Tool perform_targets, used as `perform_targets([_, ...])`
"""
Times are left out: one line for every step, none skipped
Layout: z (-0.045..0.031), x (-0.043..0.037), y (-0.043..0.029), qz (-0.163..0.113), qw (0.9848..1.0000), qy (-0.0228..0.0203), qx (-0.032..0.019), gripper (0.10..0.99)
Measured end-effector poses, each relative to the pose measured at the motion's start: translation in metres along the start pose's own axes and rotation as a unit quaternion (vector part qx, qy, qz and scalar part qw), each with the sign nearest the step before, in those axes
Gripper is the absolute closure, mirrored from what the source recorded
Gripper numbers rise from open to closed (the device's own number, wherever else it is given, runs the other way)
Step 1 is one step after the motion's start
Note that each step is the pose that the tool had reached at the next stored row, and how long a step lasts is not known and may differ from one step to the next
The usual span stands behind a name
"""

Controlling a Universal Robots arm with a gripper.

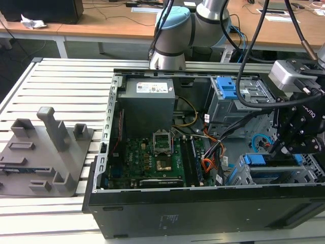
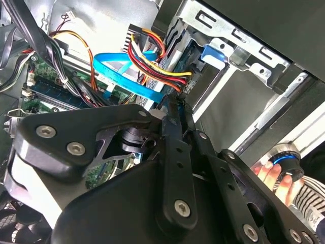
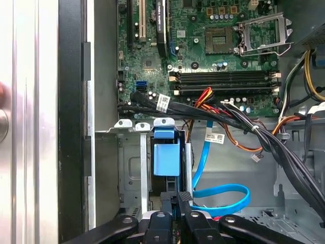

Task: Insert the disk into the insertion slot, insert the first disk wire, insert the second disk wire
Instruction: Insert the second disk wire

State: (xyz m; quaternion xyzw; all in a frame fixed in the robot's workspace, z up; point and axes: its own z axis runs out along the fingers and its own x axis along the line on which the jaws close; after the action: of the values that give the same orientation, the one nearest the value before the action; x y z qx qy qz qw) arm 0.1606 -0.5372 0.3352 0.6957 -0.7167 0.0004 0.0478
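Observation:
The disk [image 3: 166,158], framed in its bright blue carrier, sits inside the insertion slot [image 3: 131,175], a low grey cage at the case's front corner; in the exterior view the disk [image 1: 255,160] lies low on the exterior view's right. My gripper [image 3: 177,199] is shut, its tips just behind the disk's rear end. In the second wrist view the gripper [image 2: 172,105] meets the dark plug of the first disk wire [image 2: 152,63], a red-orange bundle. Whether the plug is pinched is hidden. The second disk wire [image 3: 223,197], light blue, loops beside the cage.
The open case holds a motherboard [image 1: 152,157], a grey power supply [image 1: 147,101] and a taller bay with a blue latch [image 1: 227,86]. A black cable bundle [image 3: 213,113] crosses above the cage. A person's hand [image 2: 269,172] rests by the case. A grey fixture plate [image 1: 45,152] lies on the exterior view's left.

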Motion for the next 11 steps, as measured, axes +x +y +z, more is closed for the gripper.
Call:
perform_targets([-0.0012, 0.0, 0.0001, 0.0, 1.0, -0.0003, 0.0, 0.922])
perform_targets([-0.0026, 0.0001, 0.0002, 0.0, 1.0, -0.0009, 0.0, 0.922])
perform_targets([-0.0049, 0.0004, 0.0003, 0.0, 1.0, -0.0013, 0.0, 0.922])
perform_targets([-0.0076, 0.0006, 0.0004, 0.0, 1.0, -0.0009, 0.0001, 0.922])
perform_targets([-0.0135, 0.0009, 0.0008, 0.0, 1.0, -0.0002, 0.0, 0.922])
perform_targets([-0.0151, 0.001, 0.0009, 0.0, 1.0, -0.0002, 0.0, 0.922])
perform_targets([-0.0164, 0.0011, 0.001, 0.0, 1.0, -0.0001, 0.0, 0.922])
perform_targets([-0.0165, 0.0011, 0.0011, 0.0, 1.0, -0.0001, 0.0, 0.922])
perform_targets([-0.0166, 0.0011, 0.0011, 0.0, 1.0, -0.0001, 0.0, 0.922])
perform_targets([-0.0166, 0.0011, 0.0011, 0.0, 1.0, -0.0001, 0.0, 0.922])
perform_targets([-0.0167, 0.0011, 0.0011, 0.0, 1.0, -0.0001, 0.0, 0.91])
